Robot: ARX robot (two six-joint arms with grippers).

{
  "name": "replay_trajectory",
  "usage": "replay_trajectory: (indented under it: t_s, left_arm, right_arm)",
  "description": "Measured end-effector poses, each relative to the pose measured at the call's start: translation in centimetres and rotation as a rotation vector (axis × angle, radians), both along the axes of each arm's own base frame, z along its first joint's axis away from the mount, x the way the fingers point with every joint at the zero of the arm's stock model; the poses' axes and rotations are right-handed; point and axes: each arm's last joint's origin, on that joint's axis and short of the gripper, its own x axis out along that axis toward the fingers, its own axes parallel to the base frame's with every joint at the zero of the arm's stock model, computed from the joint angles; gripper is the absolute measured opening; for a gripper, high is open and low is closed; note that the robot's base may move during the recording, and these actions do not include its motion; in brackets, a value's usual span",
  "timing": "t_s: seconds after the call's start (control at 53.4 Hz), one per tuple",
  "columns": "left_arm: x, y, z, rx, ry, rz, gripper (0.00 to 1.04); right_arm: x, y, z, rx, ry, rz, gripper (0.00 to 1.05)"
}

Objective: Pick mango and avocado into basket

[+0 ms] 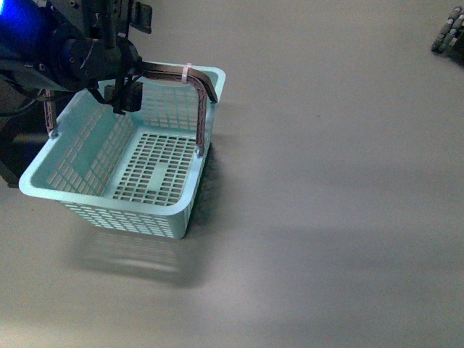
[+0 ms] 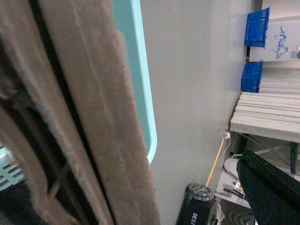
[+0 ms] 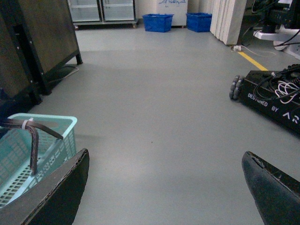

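The light turquoise basket [image 1: 58, 185] is at the left of the front view and holds nothing; a soft shadow lies on the floor below it. Its brown handle [image 1: 203, 80], bound by a white zip tie, stands up. My left gripper [image 1: 119, 98] is open and right at the near handle, which fills the left wrist view [image 2: 79, 112] beside the basket rim [image 2: 136, 70]; one dark finger [image 2: 269, 190] shows there. My right gripper [image 3: 166, 187] is open and empty over bare floor, with the basket [image 3: 51, 122] off to one side. The mango and the avocado are out of view.
The floor is plain grey. A black wheeled robot base [image 3: 272, 98] stands off to the right and shows at the front view's corner [image 1: 449, 32]. Blue crates [image 3: 158, 22] and a dark wooden cabinet [image 3: 42, 37] stand further back.
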Motion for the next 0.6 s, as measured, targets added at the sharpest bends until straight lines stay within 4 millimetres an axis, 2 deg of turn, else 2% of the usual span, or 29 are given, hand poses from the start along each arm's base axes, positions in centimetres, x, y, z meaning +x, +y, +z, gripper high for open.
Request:
replay_trajectory:
  t_s: [0.131,0.468,0.599]
  left_arm:
    - [0.02,-0.20,-0.35,0.016,0.020,0.014,0.71]
    - [-0.11,0.22,-0.71,0.022,0.056,0.055,0.21]
    - [-0.18,0.29,-0.73,-0.019,0.069,0.080,0.17]
  right_arm:
    - [0.00,0.00,0.00,0.000,0.000,0.000,0.96]
    - [0.00,0.00,0.00,0.000,0.000,0.000,0.96]
    - [0.00,0.00,0.00,0.000,0.000,0.000,0.96]
